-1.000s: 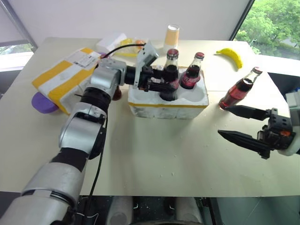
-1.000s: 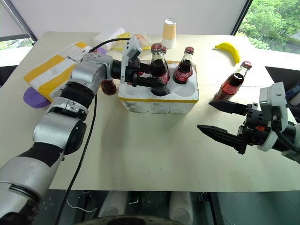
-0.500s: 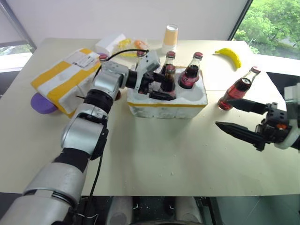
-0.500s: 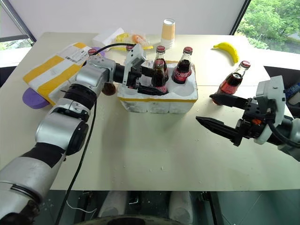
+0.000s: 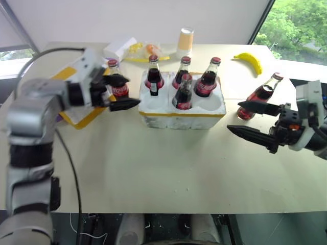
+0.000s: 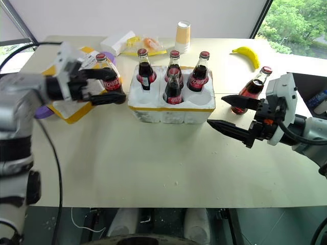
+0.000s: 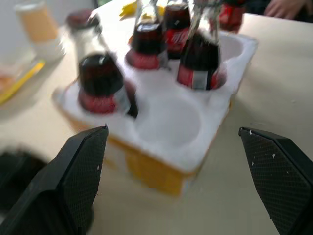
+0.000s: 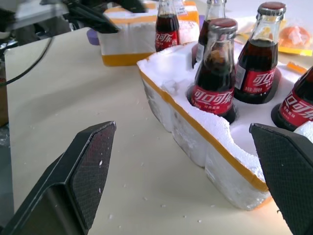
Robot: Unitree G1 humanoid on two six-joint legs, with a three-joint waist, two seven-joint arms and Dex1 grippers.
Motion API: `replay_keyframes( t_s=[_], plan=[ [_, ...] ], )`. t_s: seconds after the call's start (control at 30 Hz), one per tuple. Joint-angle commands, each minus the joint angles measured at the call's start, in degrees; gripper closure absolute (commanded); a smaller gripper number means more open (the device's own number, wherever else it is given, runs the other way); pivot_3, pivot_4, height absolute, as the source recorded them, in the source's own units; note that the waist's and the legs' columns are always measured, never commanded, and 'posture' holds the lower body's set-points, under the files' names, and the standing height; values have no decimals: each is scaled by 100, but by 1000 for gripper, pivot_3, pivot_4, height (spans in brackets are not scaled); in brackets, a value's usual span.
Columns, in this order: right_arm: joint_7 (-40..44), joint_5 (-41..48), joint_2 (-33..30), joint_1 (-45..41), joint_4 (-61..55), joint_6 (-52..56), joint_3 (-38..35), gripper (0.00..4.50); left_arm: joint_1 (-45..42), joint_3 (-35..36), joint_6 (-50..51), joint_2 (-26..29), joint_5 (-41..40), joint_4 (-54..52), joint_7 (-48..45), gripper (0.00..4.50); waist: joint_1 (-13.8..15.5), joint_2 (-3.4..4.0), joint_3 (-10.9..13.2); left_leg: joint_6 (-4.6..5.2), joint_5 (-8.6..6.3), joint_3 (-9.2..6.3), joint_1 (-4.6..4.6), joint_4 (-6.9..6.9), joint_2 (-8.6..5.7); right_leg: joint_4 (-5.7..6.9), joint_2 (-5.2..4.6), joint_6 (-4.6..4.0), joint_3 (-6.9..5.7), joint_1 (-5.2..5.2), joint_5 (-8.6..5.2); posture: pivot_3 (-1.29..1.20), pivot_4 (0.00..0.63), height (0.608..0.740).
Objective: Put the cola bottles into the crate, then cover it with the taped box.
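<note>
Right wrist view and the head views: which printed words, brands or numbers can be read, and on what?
"可口可乐", white on red: label of the front bottle in the crate.
Shipping label on the taped box: too small to read.
Paper cup: no readable print.

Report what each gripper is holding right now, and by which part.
Nothing is held. The left gripper is open beside a cola bottle standing outside the crate; the right gripper is open near another cola bottle.

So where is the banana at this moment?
In the head views, the banana lies at the table's far right, beyond the loose cola bottle and to the right of the paper cup.
</note>
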Motion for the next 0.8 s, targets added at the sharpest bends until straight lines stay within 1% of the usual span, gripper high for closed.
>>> replay_keyframes(
  t_s=[0.03,0.1,0.23,0.37,0.43,0.57,0.8],
  plan=[
    [61,-30,-60,-230,42,-92,35,0,221,544,533,-120,-114,-769,992,31,28,-2,-1,0,0,-9,-1,2,-3,-2,1,0,0,6,0,0,150,740],
    [84,-66,-50,-363,101,-83,143,0,311,519,516,-354,56,-832,1627,31,65,-5,-3,1,0,-13,2,4,-7,-4,0,0,1,13,0,0,150,740],
    [111,-95,-61,-584,186,-57,261,0,347,242,154,-854,418,-762,2649,31,109,-5,-3,0,0,-11,3,4,-17,-4,5,0,1,13,0,0,150,740],
    [126,-106,-74,-631,188,-29,237,0,354,12,53,-1316,634,-544,3353,31,119,-5,-3,0,1,-6,3,2,-17,-5,6,0,0,12,0,0,150,740],
    [102,-94,-74,-647,168,-11,229,0,304,-51,-10,-1452,651,-351,3507,31,111,-5,-3,0,1,-4,3,2,-17,-5,6,0,0,12,0,0,150,740],
    [47,-46,-53,-605,83,19,175,0,151,-325,-383,-1553,654,120,3516,31,112,-5,-3,-1,1,-3,4,2,-16,-3,7,0,0,10,0,0,150,740],
    [-31,-19,-13,-597,57,24,153,0,-357,-641,-1363,-1551,883,1555,3412,31,121,-5,-3,-1,1,-2,3,2,-17,-4,5,0,0,10,1,0,150,740]
  ],
)
